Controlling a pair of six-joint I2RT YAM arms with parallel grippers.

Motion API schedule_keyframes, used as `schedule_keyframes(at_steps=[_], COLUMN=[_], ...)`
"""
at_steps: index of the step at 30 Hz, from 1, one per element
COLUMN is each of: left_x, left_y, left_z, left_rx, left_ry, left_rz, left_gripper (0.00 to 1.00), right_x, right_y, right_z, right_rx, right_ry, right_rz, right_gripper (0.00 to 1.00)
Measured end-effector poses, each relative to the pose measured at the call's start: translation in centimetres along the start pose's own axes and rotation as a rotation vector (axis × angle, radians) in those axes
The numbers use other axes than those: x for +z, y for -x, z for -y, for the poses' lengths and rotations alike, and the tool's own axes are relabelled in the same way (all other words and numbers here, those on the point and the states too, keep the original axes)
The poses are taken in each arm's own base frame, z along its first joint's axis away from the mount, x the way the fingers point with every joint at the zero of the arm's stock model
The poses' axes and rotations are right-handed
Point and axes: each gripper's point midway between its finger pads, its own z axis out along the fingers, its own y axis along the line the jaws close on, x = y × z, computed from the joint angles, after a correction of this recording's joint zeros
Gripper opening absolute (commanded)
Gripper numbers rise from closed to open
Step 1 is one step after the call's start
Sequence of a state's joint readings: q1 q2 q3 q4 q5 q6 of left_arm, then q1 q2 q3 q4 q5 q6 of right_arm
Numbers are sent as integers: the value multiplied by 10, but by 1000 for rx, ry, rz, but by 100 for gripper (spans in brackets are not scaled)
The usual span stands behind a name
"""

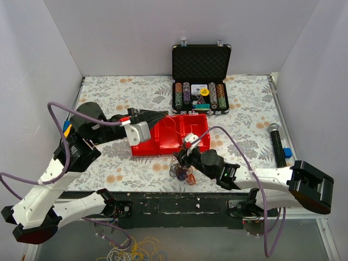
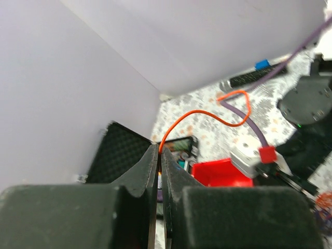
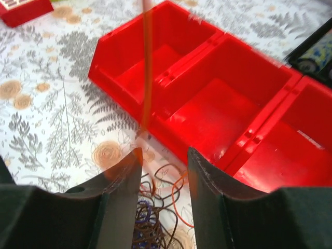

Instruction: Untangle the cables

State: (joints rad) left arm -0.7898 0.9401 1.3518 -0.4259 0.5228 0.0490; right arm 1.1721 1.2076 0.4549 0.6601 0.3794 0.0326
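The cables are a small tangle (image 1: 184, 171) of dark brown, purple and orange wires on the floral cloth, just in front of the red tray (image 1: 147, 145). My left gripper (image 1: 165, 115) is over the tray's far left edge, shut on one orange wire (image 2: 203, 114) that arcs away from its tips (image 2: 160, 148) toward the right arm. My right gripper (image 1: 179, 158) is open and empty, low over the tangle (image 3: 155, 220), which lies between its fingers (image 3: 124, 171). The orange wire (image 3: 147, 78) rises blurred in front of the tray (image 3: 218, 104).
An open black case (image 1: 201, 60) with poker chips stands behind the tray. A black microphone (image 1: 276, 143) and a small blue object (image 1: 287, 153) lie at the right. A loose yellow-white wire bunch (image 1: 136, 253) hangs below the table's front edge.
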Motion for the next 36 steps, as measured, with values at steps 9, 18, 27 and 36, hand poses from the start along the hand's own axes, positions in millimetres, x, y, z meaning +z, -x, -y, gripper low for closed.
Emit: schedule_keyframes(at_steps=[9, 18, 27, 36], left_x=[-20, -53, -75, -98], left_y=[78, 159, 184, 179], left_z=[-66, -119, -153, -201], left_rx=[87, 182, 323, 452], left_ry=[221, 395, 595, 938], left_rz=[161, 321, 371, 332], left_gripper=[0, 0, 0, 0], right_x=[6, 7, -5, -17], right_y=[-60, -91, -108, -90], right_z=[-18, -32, -36, -31], right_rx=[67, 122, 156, 189], right_ry=[65, 117, 144, 138], right_rz=[-134, -219, -248, -191], right_gripper=[52, 51, 75, 88])
